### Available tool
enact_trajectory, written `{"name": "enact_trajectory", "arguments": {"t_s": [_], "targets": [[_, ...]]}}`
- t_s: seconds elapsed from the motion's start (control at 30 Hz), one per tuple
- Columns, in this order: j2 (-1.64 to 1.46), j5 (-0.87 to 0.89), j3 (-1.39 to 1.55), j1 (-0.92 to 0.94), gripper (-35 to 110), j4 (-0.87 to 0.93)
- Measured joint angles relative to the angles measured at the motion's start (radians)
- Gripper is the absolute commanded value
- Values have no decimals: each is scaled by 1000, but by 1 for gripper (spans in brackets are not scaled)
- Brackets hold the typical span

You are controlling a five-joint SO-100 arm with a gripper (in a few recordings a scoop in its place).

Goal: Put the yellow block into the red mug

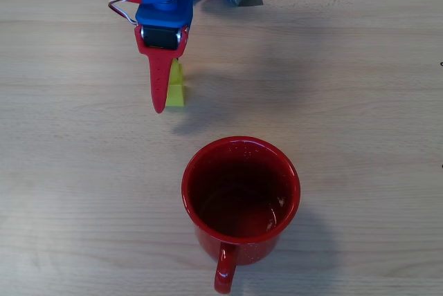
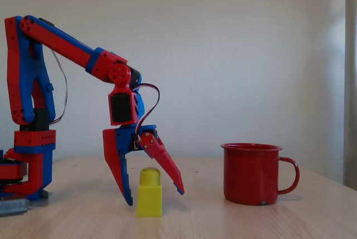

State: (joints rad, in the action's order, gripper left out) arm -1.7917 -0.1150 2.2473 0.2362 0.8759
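The table (image 1: 360, 68) was bare wood. In the overhead view the red mug (image 1: 241, 199) stood upright at about 6 o'clock from the middle, handle toward the bottom edge, with no block inside. The gripper (image 2: 155, 193) hung over the table with its fingers spread wide apart, holding nothing. The yellow block (image 2: 149, 193) sat on the table, well apart from the mug, at about 10 o'clock from it. The fixed view seemed to show the block between the fingers. The best move looked like closing gently around the block's sides, then lifting straight up.
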Motion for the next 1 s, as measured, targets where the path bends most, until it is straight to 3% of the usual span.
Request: {"name": "enact_trajectory", "arguments": {"t_s": [0.33,0.7,1.0], "targets": [[18,-14,2,2,5,-41],[17,-14,2,8,0,-49],[-183,35,-15,-2,0,146]]}}
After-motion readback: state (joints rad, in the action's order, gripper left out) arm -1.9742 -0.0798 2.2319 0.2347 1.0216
